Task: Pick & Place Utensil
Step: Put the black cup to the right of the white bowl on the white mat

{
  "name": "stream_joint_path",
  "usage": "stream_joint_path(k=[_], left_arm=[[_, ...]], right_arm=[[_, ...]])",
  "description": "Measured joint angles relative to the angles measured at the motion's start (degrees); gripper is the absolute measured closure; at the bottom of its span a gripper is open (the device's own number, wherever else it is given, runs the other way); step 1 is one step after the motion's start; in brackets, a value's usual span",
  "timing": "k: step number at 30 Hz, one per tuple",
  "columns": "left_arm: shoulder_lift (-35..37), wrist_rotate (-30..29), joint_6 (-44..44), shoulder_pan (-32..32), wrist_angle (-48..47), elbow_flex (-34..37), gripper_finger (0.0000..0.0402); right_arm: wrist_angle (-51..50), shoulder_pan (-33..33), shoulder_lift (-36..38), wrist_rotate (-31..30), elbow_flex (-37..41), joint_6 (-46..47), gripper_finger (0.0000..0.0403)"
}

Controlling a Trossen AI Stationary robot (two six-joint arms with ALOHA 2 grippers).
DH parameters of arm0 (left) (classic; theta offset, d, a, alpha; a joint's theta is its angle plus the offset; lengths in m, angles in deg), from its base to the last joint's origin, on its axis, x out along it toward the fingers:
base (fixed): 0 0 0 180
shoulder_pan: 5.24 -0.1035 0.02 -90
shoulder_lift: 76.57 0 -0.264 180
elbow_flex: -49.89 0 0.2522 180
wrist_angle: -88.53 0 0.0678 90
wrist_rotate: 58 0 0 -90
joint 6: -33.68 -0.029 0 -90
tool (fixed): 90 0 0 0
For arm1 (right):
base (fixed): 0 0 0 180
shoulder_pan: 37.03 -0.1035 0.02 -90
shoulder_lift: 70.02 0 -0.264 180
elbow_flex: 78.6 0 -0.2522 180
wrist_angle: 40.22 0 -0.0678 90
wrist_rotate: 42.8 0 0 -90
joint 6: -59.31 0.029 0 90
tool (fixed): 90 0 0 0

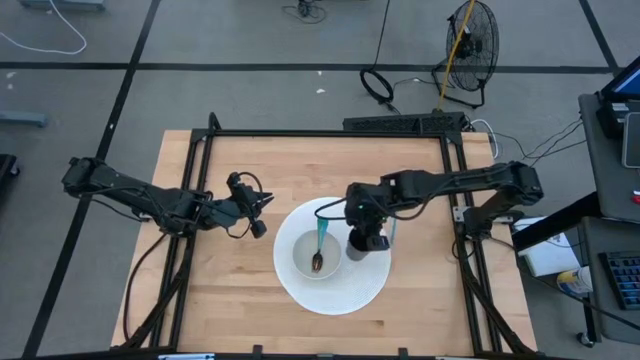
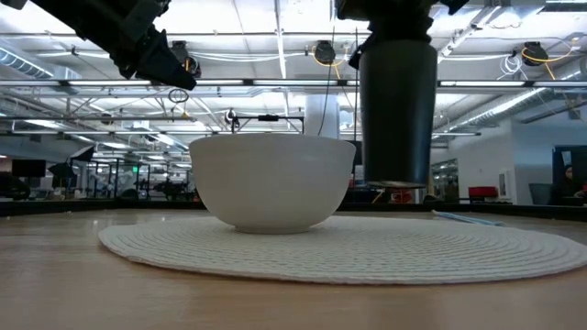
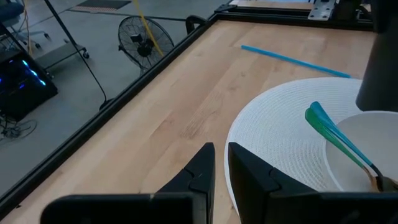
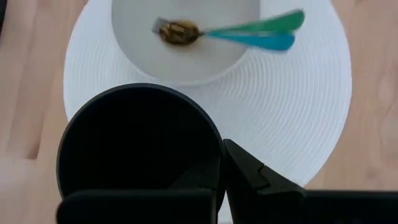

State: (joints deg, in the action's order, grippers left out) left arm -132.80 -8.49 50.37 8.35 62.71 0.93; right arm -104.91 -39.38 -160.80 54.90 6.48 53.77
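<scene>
Woven and white, the round placemat (image 2: 348, 249) fills the front of the table from where I stand, with bare wood (image 1: 200, 300) before it.

Over on the left, the left gripper (image 1: 262, 212) hangs above bare wood beside the mat, its fingers nearly together with only a slit between them and nothing in them. It seems to be waiting.

Next comes the white bowl (image 2: 272, 181) on the mat. Two utensils with teal and blue handles (image 4: 261, 32) lie inside it, heads toward the middle, handles propped on the rim.

Just right of the bowl, the right gripper (image 1: 368, 232) is clamped on the rim of a dark cup (image 2: 396, 110), one finger inside and one outside. The cup hangs upright, its base lifted clear of the mat.

I'd judge the step in hand is setting that cup down. Done well, it goes straight down, stays level, lands fully on the mat and stays clear of the bowl wall. The fingers should part only once the base sits flat.

A blue straw-like stick (image 3: 292, 59) lies on the wood past the mat. Behind the table are a floor fan (image 1: 470, 45), loose cables and bright ceiling lights.
</scene>
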Motion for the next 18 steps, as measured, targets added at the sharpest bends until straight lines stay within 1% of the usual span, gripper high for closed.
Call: stream_joint_path(k=[6,13,18], left_arm=[[0.00,0.50,0.13,0.07,-0.20,0.00,0.0350],[0.00,1.20,0.20,0.07,-0.11,0.08,0.0350],[0.00,1.25,0.37,0.07,2.80,2.67,0.0350]], right_arm=[[-0.38,0.07,-3.10,-0.02,0.05,-0.76,0.0400],[-0.23,0.08,-3.86,-0.07,0.02,-0.96,0.0400],[-0.11,0.11,-3.86,-0.07,0.02,-0.58,0.0400]])
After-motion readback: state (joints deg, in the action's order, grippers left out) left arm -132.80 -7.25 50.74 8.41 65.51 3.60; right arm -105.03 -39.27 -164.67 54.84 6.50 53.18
